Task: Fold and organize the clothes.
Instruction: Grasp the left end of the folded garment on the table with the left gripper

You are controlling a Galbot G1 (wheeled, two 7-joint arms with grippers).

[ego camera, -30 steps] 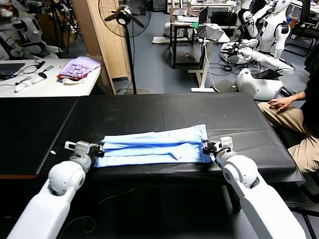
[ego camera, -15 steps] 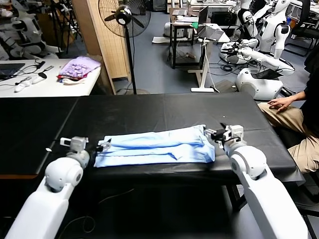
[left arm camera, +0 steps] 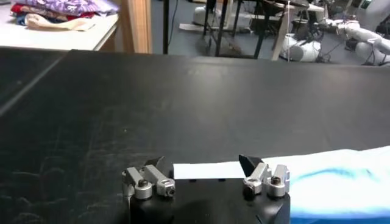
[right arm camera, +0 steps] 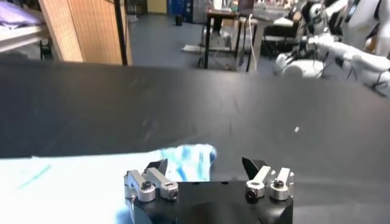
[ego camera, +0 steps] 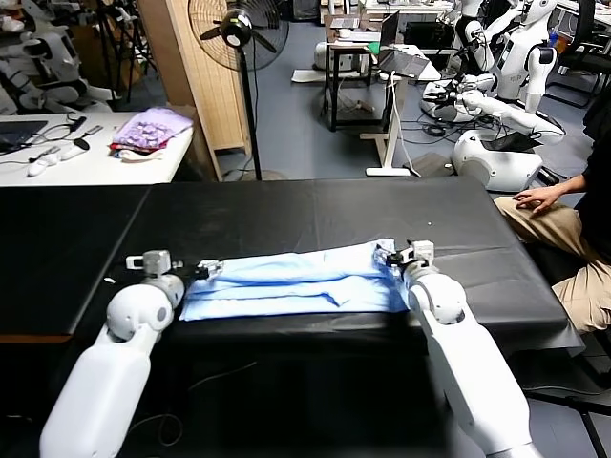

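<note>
The pale sky-blue T-shirt (ego camera: 296, 282) lies folded into a long flat strip near the front edge of the black table (ego camera: 315, 215). My left gripper (ego camera: 205, 270) is at the shirt's left end, low over the table, jaws open and empty. In the left wrist view the left gripper (left arm camera: 203, 164) has the shirt (left arm camera: 341, 182) beside one of its fingers (left arm camera: 251, 164). My right gripper (ego camera: 387, 256) is at the far right corner of the shirt, open and empty. In the right wrist view the right gripper (right arm camera: 205, 165) has the shirt's corner (right arm camera: 192, 155) just ahead between its jaws.
A lavender-purple cloth pile (ego camera: 151, 127) lies on a white table at the far left, beyond the black table. A standing fan (ego camera: 239, 29) is behind. A seated person (ego camera: 563, 229) is at the table's right end. The shirt lies close to the table's front edge.
Both grippers have moved from about the middle of the shirt's ends to the far side of those ends. The shirt lies much as before.
</note>
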